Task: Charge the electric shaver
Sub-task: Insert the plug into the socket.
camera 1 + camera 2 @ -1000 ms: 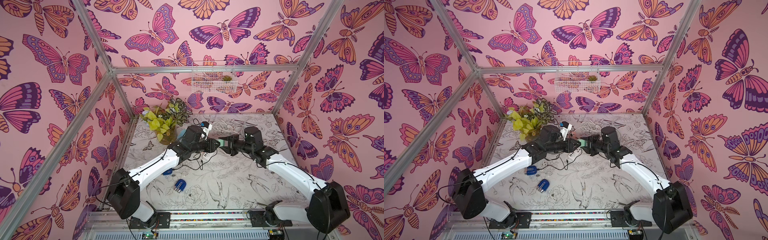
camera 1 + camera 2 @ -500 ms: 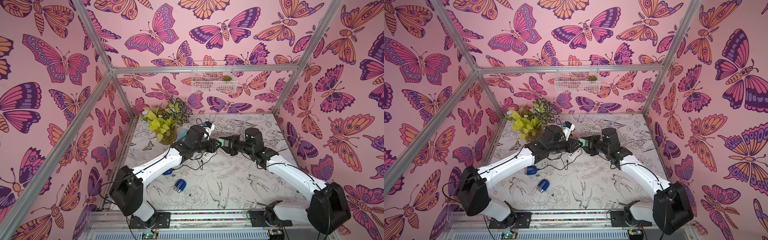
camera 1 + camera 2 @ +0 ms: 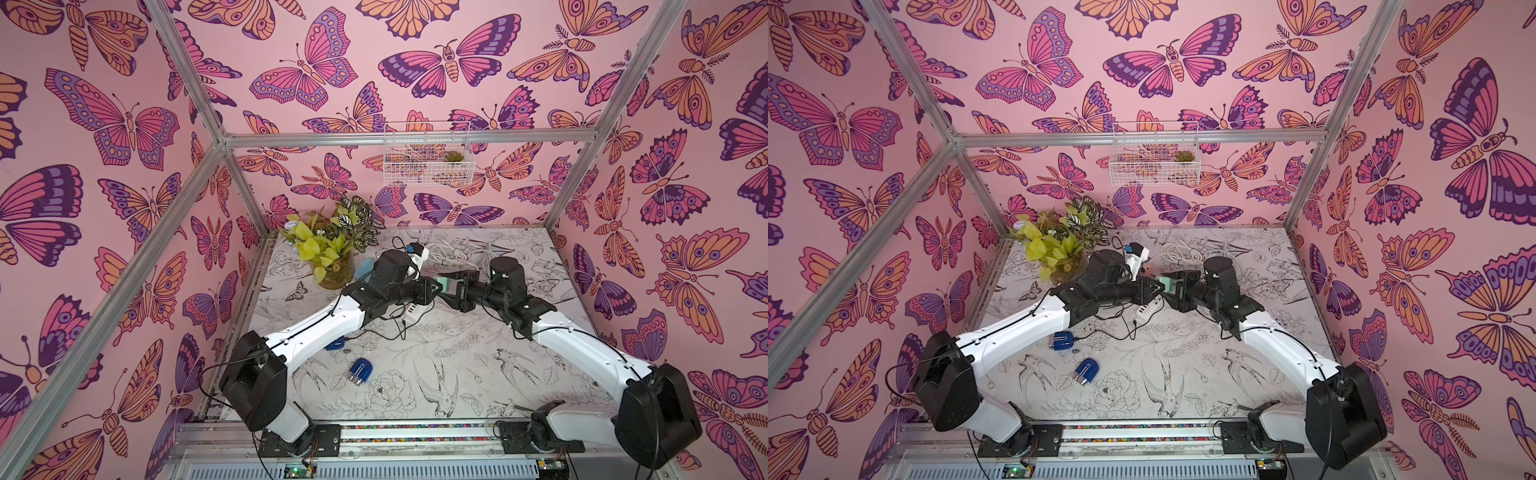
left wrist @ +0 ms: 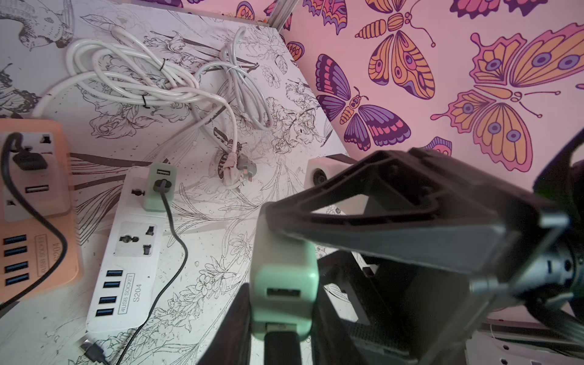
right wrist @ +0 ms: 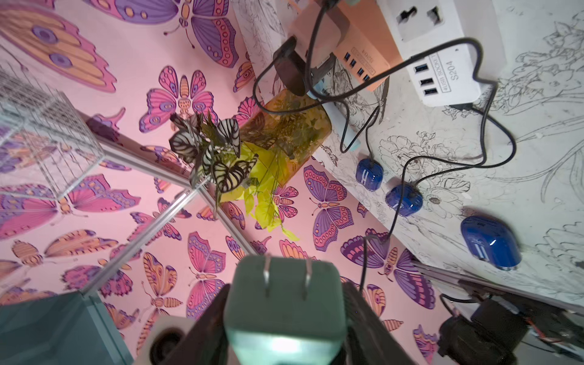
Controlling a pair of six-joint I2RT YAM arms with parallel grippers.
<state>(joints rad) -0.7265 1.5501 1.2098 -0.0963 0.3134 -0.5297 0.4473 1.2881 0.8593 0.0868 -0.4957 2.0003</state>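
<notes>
The shaver, a blue one, is seen lying flat on the table in the lower middle of both top views, untouched by either arm; its long axis is set on a diagonal (silver head end at the lower left, rounded tail at the upper right). A second shaver is found just up and left of it, beside the left arm, with its long axis nearly level across the frame and its silver end to the left. The charger, a pale green block, is held clear of the table at the middle of both top views, above the white power strip. Its long axis is laid along the line between the two arms: the face with the ports is turned to the left wrist view, and the face with two metal prongs is turned to the right wrist view. A black plug is seated in its lower port. The left gripper is closed to a narrow gap on the charger, whose sides are pinched by its fingers. The right gripper is set wider around the other end; one finger is laid against the charger, but whether it is gripped there cannot be told.
</notes>
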